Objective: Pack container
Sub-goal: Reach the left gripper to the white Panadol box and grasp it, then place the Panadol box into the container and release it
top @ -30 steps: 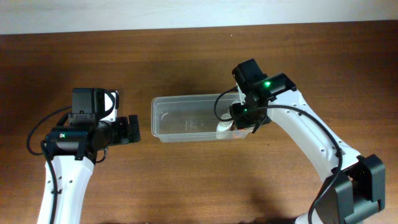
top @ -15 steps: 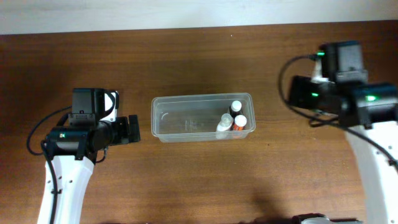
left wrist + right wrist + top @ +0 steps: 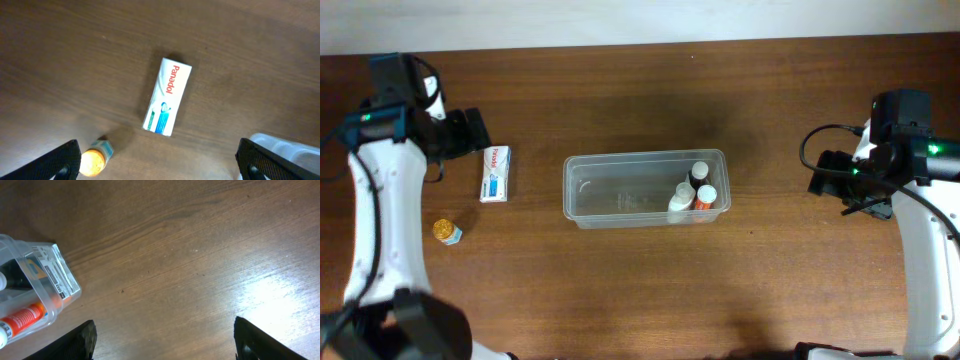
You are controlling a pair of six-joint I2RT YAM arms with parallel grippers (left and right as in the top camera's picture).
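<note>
Hovering wide open, empty, left claw (image 3: 165,160) needed to straddle the Panadol box (image 3: 167,97) widthwise; right claw (image 3: 162,340) gaped empty too.

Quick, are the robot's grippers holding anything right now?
Left gripper: open, holding nothing.
Right gripper: open, holding nothing.

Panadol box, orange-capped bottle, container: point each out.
Panadol box (image 3: 167,96), left wrist view, middle of its top face.
Orange-capped bottle (image 3: 95,158), left wrist view, its cap.
Container (image 3: 620,198), overhead view, bare floor.
</note>
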